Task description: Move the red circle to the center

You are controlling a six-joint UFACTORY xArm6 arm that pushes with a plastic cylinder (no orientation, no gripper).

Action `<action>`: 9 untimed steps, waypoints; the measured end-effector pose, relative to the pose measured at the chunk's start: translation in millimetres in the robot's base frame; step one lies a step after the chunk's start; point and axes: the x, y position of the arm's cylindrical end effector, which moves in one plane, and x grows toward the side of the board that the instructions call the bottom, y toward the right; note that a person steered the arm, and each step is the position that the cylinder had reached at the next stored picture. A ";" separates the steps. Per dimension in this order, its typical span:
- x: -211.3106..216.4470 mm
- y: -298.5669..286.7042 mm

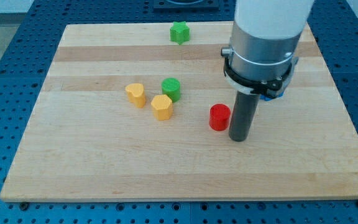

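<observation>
The red circle (219,117) lies right of the board's (92,168) middle. My tip (238,139), a clawless upright rod, stands just beside it at four o'clock. At ten o'clock cluster the green circle (171,89), yellow hexagon (161,107) and yellow heart (136,94).

Single view. Camera raised at table (73,180) near edge, angled down across top toward far edge. Mid-range: whole table in frame, blue pegboard (5,37) around, arm cropped at top.
</observation>
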 end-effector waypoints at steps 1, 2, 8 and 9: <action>-9.7 -5.7; -10.9 -15.9; -34.3 -51.9; -34.3 -56.3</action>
